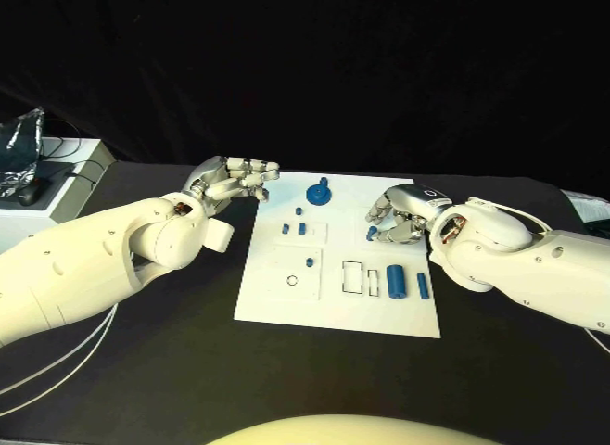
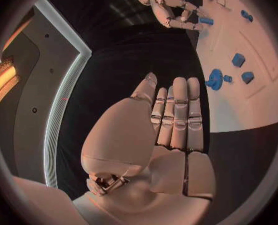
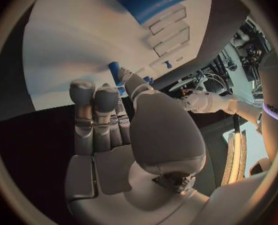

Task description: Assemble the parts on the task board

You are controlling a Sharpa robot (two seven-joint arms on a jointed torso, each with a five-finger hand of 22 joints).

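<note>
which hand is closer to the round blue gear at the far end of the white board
Left. The left hand hovers just beside the board's far left corner, a short gap from the gear. The right hand sits over the board's right edge, farther from the gear and nearer the robot.

The right hand (image 3: 123,135) is over the edge of the white task board (image 3: 70,50). Its fingers (image 3: 92,105) touch a small blue part (image 3: 115,71). A big blue part (image 3: 154,0) lies farther off.

The flat black table (image 1: 145,371) carried the white rectangular task board (image 1: 335,311) at its middle and a white box (image 1: 44,199) at its far left corner.
</note>
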